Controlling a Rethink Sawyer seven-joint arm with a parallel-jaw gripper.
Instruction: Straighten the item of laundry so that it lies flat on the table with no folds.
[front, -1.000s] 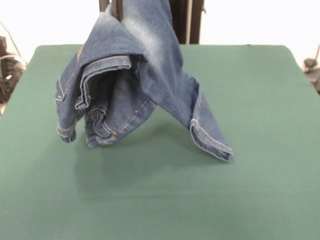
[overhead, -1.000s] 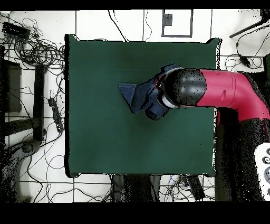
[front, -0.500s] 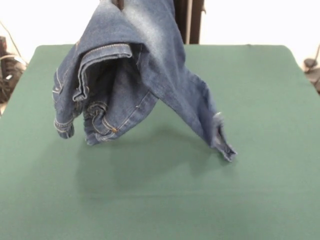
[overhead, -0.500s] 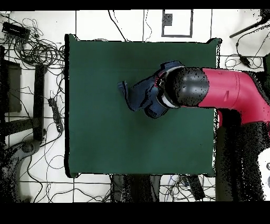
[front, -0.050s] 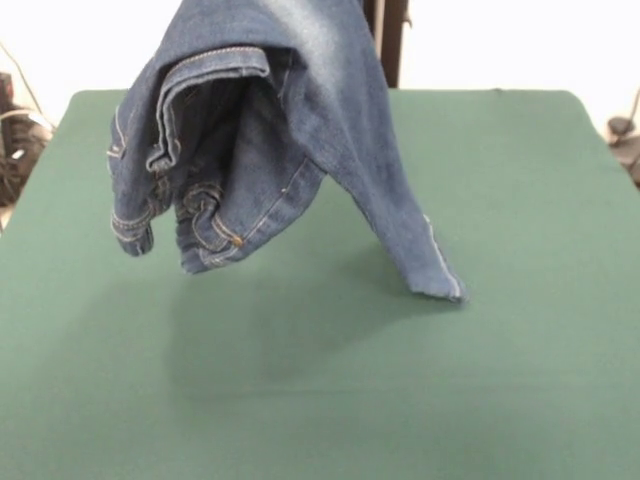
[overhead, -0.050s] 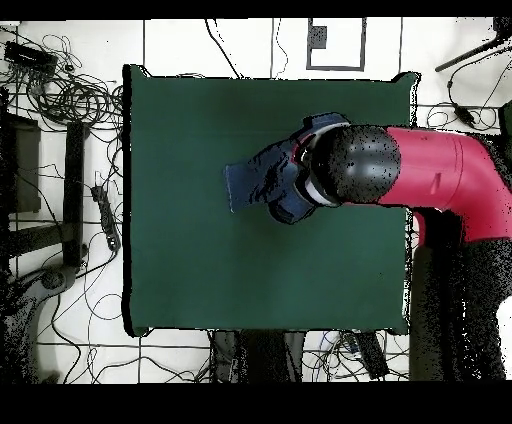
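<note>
The green surface (front, -0.050s: 520, 200) is bare but for the jeans (front, -0.050s: 270, 130), which hang bunched from above with one leg hem touching it. The end effector is out of the front view, but it is gripping the jeans. The denim looks soft and fairly heavy; the waistband or hems seem best holds. No writing is legible.

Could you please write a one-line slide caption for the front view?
Bunched blue jeans hang lifted above the green table, one leg's hem touching the cloth.
</note>
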